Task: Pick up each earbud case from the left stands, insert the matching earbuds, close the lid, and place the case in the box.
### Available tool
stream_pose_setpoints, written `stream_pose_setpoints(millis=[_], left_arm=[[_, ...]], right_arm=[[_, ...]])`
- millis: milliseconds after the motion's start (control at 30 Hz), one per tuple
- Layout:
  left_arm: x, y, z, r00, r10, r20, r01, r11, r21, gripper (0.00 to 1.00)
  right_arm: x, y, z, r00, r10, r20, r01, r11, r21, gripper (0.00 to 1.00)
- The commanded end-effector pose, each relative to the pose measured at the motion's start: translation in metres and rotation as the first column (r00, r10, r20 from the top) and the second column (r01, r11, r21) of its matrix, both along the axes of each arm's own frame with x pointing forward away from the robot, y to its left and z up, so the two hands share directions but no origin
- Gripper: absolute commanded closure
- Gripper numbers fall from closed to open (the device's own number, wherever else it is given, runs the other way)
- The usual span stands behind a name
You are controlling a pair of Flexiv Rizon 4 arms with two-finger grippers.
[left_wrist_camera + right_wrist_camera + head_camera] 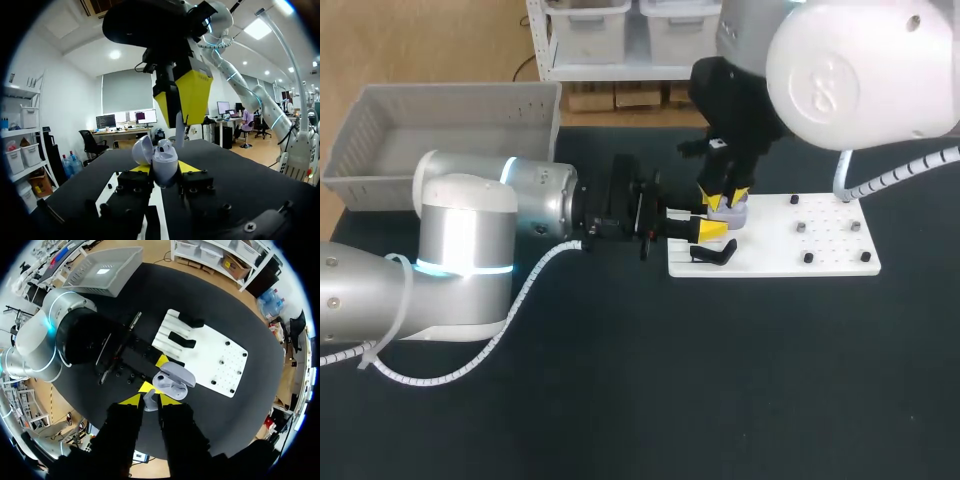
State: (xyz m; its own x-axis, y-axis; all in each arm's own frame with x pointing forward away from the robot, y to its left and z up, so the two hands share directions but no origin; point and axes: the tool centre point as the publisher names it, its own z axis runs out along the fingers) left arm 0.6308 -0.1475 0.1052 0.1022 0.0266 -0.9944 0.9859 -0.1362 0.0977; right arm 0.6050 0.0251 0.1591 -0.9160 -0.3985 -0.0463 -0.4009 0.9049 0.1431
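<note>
**A:** Quick, where's the case?

**B:** The earbud case [162, 162] has its lid [141, 150] flipped up. It's clamped in the left gripper [164, 170], one yellow tip on each side of the base, set only as wide as the case. In the head view that's about one o'clock from table centre, over the nine o'clock end of the white board [820, 250].

**A:** Right arm?

**B:** The right gripper [150, 401] hangs just above the case. Its tips are almost together, pinching an earbud [180, 127] stem-down.

**A:** Risks?

**B:** My guess is the bud comes down off its socket, catches the rim or the lid, and twists or pops out of the pinch. Pressing hard could also rock the case in that side grip. The two sets of yellow tips are very near each other, so a small drift could make them clash.

**A:** Anything hidden?

**B:** The sockets don't show clearly, and I can't tell if a bud is already seated. In the head view the right arm's bulk covers part of the board. The black stands [181, 340] show, but what's on them is unclear. The box [380, 130] is at ten o'clock, well apart.
</note>
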Motion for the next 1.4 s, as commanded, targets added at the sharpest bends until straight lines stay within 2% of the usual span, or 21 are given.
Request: stream_pose_setpoints(millis=[33,867,1400], left_arm=[[-0.001,0.000,-0.001,1.000,0.003,0.002,-0.003,1.000,-0.002,1.00],[-0.001,0.000,-0.001,1.000,0.003,0.002,-0.003,1.000,-0.002,1.00],[-0.001,0.000,-0.001,1.000,0.003,0.002,-0.003,1.000,-0.002,1.00]], right_arm=[[0.001,0.000,-0.001,1.000,0.001,0.001,-0.001,1.000,-0.001,1.00],[0.014,-0.003,-0.006,1.000,0.001,0.000,-0.001,1.000,-0.004,1.00],[0.016,-0.003,-0.009,1.000,0.004,-0.007,-0.004,1.000,-0.007,1.00]])
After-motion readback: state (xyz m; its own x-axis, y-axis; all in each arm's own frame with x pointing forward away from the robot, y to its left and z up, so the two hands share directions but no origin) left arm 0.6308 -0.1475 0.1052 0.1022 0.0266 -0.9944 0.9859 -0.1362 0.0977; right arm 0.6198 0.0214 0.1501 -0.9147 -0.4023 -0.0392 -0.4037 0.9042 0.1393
